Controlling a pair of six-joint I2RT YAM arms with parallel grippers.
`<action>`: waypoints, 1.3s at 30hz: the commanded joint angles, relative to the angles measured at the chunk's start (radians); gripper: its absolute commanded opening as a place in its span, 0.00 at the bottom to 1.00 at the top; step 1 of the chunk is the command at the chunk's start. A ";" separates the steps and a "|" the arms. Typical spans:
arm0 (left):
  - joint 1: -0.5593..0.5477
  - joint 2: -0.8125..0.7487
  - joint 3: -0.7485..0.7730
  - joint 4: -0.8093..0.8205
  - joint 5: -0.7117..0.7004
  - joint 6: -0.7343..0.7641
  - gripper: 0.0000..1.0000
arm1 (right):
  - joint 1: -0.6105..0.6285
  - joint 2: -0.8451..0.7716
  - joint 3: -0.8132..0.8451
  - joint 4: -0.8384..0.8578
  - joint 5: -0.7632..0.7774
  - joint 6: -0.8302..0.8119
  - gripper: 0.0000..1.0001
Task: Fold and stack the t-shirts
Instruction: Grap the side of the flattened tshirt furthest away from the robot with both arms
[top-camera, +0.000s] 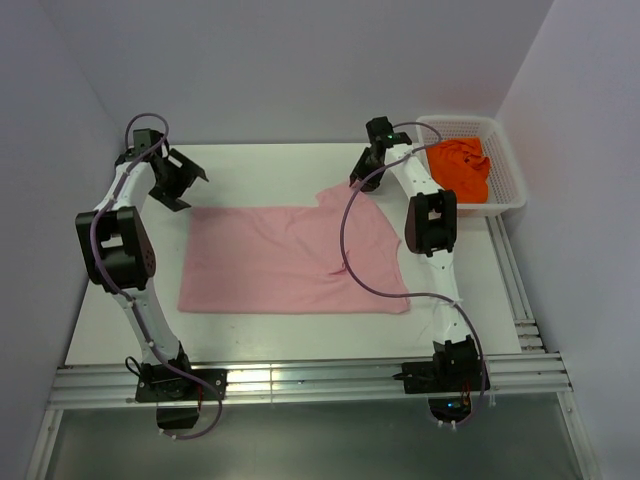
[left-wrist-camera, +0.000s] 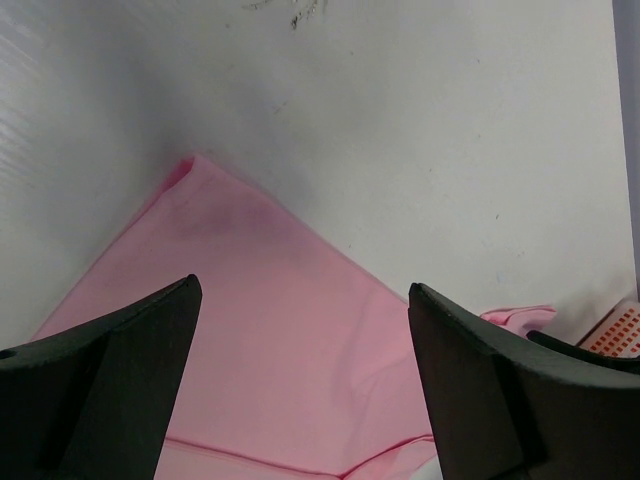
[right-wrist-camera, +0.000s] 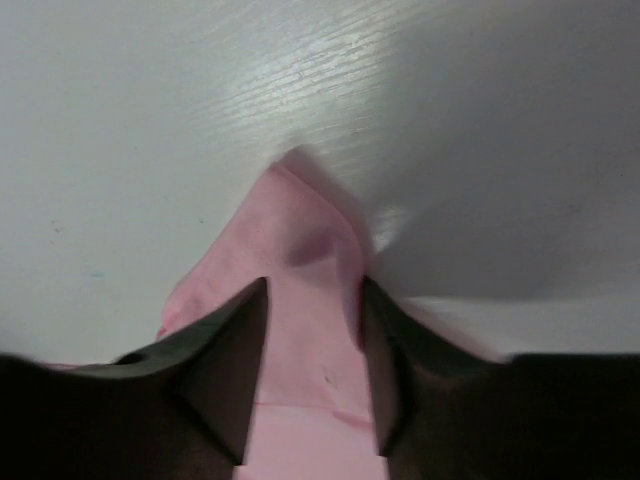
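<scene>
The pale pink t-shirt (top-camera: 290, 260) lies spread flat on the white table (top-camera: 270, 170). My left gripper (top-camera: 185, 190) is open and empty, hovering over the shirt's far left corner (left-wrist-camera: 195, 170); in the left wrist view (left-wrist-camera: 300, 290) the pink cloth (left-wrist-camera: 260, 330) shows between the wide-apart fingers. My right gripper (top-camera: 362, 180) is at the shirt's far right sleeve. In the right wrist view (right-wrist-camera: 313, 285) its fingers are closed in on the pink sleeve (right-wrist-camera: 300, 230), whose tip sticks out past them. The bright orange t-shirt (top-camera: 462, 168) lies crumpled in a basket.
A white plastic basket (top-camera: 510, 165) stands at the table's far right corner; its edge also shows in the left wrist view (left-wrist-camera: 615, 330). White walls close in at the back and both sides. A metal rail (top-camera: 300, 380) runs along the near edge.
</scene>
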 joint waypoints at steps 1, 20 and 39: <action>0.015 0.028 0.017 0.041 -0.025 0.037 0.91 | 0.002 0.021 0.013 0.002 -0.004 0.004 0.43; 0.033 0.233 0.141 0.053 -0.040 0.148 0.86 | -0.004 -0.002 -0.028 -0.010 0.016 0.015 0.00; 0.030 0.160 0.005 0.095 -0.007 0.149 0.50 | -0.008 -0.018 -0.057 0.006 0.025 0.016 0.00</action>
